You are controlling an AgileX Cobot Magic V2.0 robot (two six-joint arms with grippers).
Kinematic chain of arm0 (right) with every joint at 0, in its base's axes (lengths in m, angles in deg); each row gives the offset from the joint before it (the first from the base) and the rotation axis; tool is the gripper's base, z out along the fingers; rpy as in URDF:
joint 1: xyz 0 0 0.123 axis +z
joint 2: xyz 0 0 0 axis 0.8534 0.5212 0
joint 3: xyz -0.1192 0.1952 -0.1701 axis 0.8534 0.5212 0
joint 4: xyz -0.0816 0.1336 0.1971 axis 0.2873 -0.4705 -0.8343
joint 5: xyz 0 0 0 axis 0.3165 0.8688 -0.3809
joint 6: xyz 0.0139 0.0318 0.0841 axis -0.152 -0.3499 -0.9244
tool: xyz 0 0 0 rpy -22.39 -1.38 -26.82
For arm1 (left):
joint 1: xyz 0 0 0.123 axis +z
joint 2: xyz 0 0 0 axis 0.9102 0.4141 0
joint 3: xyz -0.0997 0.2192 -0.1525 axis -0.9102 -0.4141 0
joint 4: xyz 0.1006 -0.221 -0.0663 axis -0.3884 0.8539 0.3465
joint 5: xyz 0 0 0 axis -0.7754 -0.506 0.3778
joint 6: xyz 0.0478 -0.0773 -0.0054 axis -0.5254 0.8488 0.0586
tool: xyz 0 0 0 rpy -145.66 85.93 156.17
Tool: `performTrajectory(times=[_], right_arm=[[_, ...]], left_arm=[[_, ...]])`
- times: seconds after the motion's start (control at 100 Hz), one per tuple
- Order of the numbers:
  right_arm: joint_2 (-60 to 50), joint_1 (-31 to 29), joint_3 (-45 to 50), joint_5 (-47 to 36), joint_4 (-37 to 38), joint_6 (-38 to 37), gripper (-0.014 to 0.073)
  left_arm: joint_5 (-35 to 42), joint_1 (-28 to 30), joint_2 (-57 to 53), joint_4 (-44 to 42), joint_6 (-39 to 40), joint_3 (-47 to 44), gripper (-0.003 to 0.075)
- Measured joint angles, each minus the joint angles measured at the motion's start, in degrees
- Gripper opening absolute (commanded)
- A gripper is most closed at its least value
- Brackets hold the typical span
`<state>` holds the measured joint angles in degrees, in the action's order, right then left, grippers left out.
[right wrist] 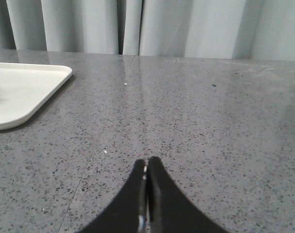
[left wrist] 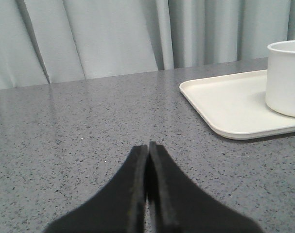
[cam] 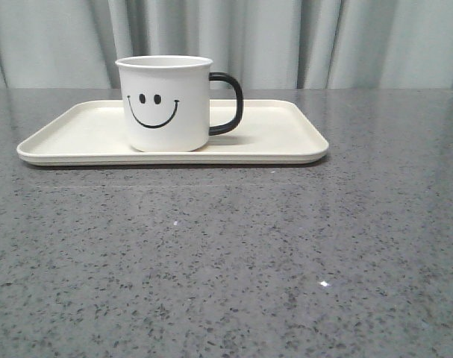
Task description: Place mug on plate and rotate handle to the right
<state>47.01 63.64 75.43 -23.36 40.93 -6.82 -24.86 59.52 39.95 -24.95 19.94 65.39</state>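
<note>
The white mug (cam: 166, 103) with a black smiley face stands upright on the cream plate (cam: 286, 138), left of the plate's middle. Its black handle (cam: 230, 103) points to the right in the front view. The left wrist view shows part of the mug (left wrist: 285, 77) on the plate (left wrist: 230, 104), well away from my left gripper (left wrist: 147, 144), which is shut with nothing in it. My right gripper (right wrist: 147, 159) is also shut and empty over bare table, with a corner of the plate (right wrist: 21, 90) off to its side. Neither gripper appears in the front view.
The plate rests on a speckled grey stone table (cam: 233, 253). A pale pleated curtain (cam: 323, 41) hangs behind the table's far edge. Grey tabletop stretches around both grippers.
</note>
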Motion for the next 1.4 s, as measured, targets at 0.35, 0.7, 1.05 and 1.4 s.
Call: performTrajectory(times=[0.35,0.7,1.05,1.4], right_arm=[[-1.81,0.00,0.16,-1.34,1.45,-0.71,-0.0067],[-2.46,0.11,0.16,-1.36,1.56,-0.71,-0.0067],[-3.14,0.11,0.16,-1.46,1.59,-0.83,-0.0067],[-3.14,0.11,0.16,-1.46,1.59,-0.83,-0.0067]], left_arm=[[0.00,0.00,0.00,0.00,0.00,0.00,-0.0020],[0.00,0.00,0.00,0.00,0.00,0.00,-0.0020],[0.10,0.00,0.00,0.00,0.00,0.00,-0.0020],[0.10,0.00,0.00,0.00,0.00,0.00,-0.0020]])
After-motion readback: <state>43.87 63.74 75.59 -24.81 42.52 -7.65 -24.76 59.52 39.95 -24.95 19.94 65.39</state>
